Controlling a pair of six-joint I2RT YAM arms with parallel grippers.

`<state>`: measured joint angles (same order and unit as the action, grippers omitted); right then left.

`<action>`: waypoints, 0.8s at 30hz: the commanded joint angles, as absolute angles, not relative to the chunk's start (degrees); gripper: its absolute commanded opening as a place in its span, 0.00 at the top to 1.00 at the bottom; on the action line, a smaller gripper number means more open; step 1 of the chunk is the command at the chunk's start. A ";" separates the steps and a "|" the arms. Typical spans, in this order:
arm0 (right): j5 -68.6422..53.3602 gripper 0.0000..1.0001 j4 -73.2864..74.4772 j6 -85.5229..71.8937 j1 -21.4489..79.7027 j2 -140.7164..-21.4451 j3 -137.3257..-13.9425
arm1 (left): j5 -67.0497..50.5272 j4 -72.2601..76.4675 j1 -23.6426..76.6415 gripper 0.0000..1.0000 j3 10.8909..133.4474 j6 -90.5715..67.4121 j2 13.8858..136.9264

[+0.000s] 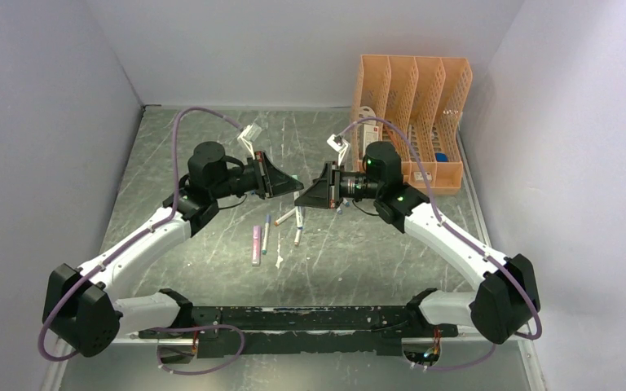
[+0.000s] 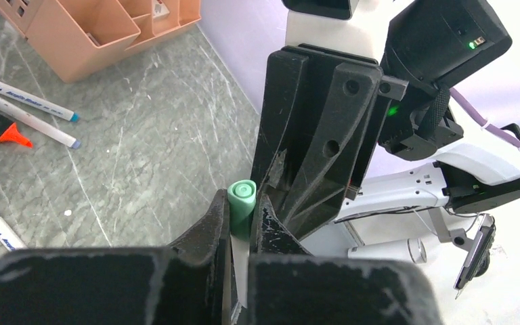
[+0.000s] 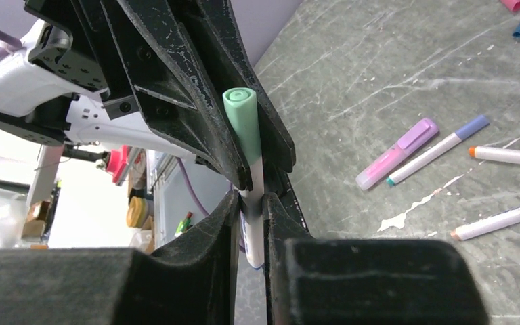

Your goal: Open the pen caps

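Loose pens (image 1: pixel 256 244) on the table (image 1: pixel 375 252) near centre, rack (image 1: pixel 412 90) behind them to the right.

Smooth green plastic cap (image 3: pixel 244 125), scratched tabletop (image 3: pixel 379 68)

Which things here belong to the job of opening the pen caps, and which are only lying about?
For the job:
- green cap, gripped by the left gripper
- white pen, gripped by the right gripper
- other loose pens

Only lying about:
- orange organiser
- white scuff marks
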<state>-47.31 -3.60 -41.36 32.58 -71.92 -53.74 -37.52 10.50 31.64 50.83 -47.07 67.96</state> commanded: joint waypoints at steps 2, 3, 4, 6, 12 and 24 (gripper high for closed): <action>-46.22 0.70 -4.94 -42.71 32.35 -70.36 -52.43 | -36.84 11.99 32.33 0.93 51.01 -46.88 68.04; -45.97 0.63 -5.19 -43.07 32.30 -70.38 -52.12 | -36.87 12.27 32.34 0.93 50.81 -47.19 68.11; -45.70 0.60 -5.38 -43.29 32.34 -70.46 -51.81 | -36.90 12.61 32.34 0.93 50.66 -47.46 68.16; -45.18 0.58 -5.53 -43.50 32.34 -70.81 -51.68 | -36.91 13.12 32.33 0.93 50.42 -47.92 68.32; -45.01 0.63 -6.37 -43.85 32.43 -71.43 -51.40 | -36.64 14.39 32.43 0.93 49.86 -48.87 68.47; -43.62 0.97 -6.68 -44.63 34.61 -73.39 -49.67 | -33.88 19.53 32.61 0.93 48.59 -49.98 71.42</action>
<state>-44.69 -6.59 -44.14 33.23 -72.44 -51.03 -36.12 14.13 31.99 48.62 -49.89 69.80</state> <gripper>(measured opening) 0.094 0.139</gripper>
